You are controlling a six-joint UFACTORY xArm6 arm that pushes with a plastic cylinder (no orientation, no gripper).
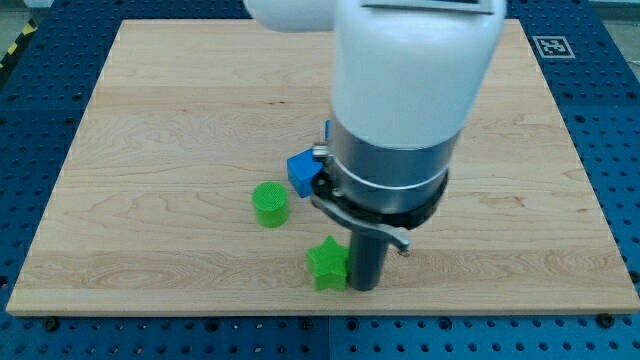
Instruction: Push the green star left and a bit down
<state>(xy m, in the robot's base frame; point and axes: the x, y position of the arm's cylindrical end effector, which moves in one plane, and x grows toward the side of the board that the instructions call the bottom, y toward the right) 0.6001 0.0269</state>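
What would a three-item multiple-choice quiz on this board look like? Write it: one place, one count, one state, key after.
1. My tip stands where relative to the green star?
A. at the star's right
B. at its left
C. far above it

2. How many green blocks show?
A. one
B. two
C. four

3. The green cylinder is:
A. stacked on the star
B. off the wooden board
C. standing apart

Key: 1 A, the rod's end sits against the star's right edge. 2 B, only star and cylinder are green; the blue block is not. 3 C, bare wood surrounds it.
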